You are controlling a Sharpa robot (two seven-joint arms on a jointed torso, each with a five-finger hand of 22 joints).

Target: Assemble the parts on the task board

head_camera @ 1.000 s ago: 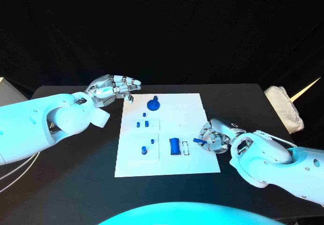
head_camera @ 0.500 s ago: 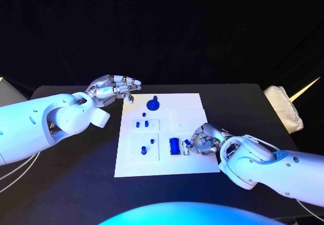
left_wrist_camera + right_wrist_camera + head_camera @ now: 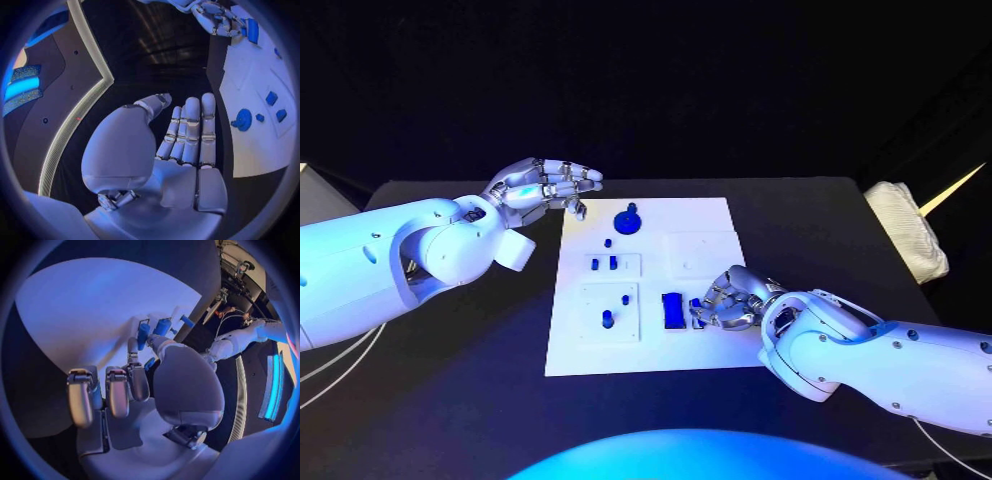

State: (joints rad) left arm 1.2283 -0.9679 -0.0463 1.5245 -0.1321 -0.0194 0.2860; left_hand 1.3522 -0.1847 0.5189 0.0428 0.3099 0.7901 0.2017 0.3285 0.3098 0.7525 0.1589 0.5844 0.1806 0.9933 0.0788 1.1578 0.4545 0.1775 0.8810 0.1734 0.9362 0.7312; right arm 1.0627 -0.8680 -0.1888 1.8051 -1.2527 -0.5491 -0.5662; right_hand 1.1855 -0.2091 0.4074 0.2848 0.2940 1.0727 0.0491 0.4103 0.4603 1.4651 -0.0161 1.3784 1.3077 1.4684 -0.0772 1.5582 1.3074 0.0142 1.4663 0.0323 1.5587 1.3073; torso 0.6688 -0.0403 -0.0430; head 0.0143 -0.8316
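Note:
The white task board [image 3: 661, 355] lies mid-table. A round blue part with a knob [image 3: 629, 222] stands near its far edge, and small blue parts [image 3: 603, 265] sit in the left plates. My right hand [image 3: 727, 298] is low over the board's right side, fingertips next to the upright blue block [image 3: 672, 310]. In the right wrist view a small blue part [image 3: 150, 363] shows pinched between thumb and finger. My left hand [image 3: 545, 185] hovers off the board's far left corner; it holds nothing, and in the left wrist view its fingers [image 3: 190, 130] lie straight.
A folded white cloth [image 3: 906, 240] lies at the table's right edge. A pale box corner [image 3: 312, 195] shows at the left edge. The black table [image 3: 444, 380] runs round the board on all sides.
My right hand has moved left across the board with the small blue part, from the right edge up to the blue block. The left hand has stayed put.

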